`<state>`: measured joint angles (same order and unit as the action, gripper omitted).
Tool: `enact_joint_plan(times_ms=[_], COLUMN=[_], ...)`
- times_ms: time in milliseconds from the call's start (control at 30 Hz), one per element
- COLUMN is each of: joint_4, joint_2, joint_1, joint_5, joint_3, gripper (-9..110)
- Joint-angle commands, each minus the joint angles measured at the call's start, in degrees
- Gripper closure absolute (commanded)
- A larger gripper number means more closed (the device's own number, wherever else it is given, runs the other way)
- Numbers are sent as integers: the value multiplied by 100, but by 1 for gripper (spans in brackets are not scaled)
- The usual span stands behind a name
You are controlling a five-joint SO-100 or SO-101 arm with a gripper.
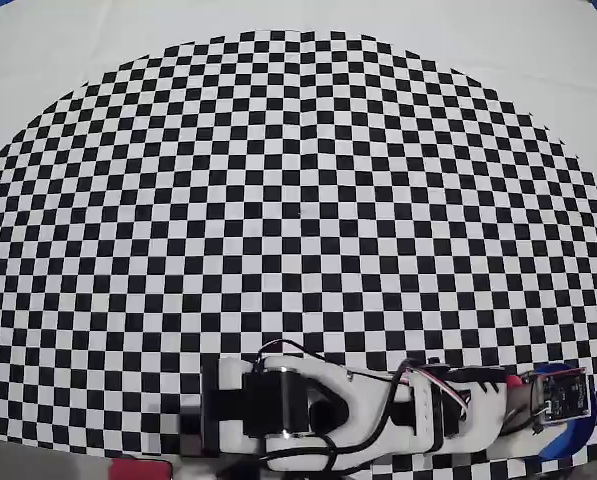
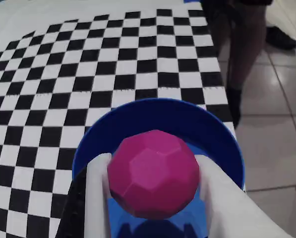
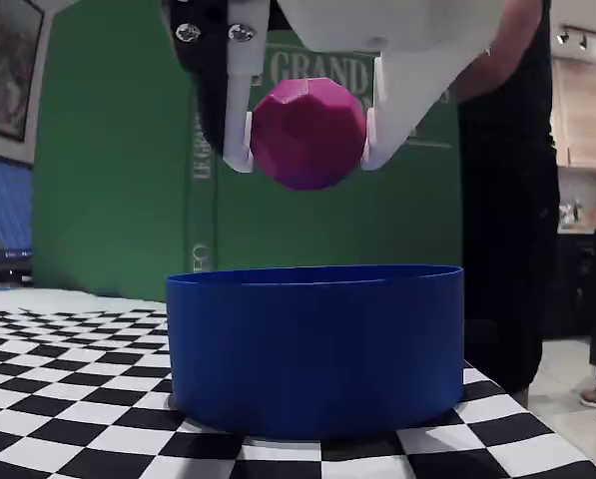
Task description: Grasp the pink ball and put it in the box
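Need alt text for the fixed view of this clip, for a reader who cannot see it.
The gripper holds the pink ball between its white fingers, directly above the open round blue box. The box sits on a black-and-white checkered mat, green book behind.

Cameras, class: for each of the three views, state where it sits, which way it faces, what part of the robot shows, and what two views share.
Overhead view: above the checkered mat, looking down; the white arm lies along the bottom edge.
Wrist view: rides on the arm, looking down past the jaws at the pink ball over the box.
Fixed view: at table level, looking sideways at the box; the gripper holds the ball above it.
Shared: wrist and fixed views both show ball, box and jaws.
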<state>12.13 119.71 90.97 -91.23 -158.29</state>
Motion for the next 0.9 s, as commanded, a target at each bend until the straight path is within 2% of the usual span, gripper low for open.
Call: enact_joint_plan(times_ms=[0, 867], joint_4=[132, 378], joint_2=[-88, -1433], joint_1=[35, 35], joint_5=[-53, -158], joint_3=[325, 1020], gripper=[101, 101])
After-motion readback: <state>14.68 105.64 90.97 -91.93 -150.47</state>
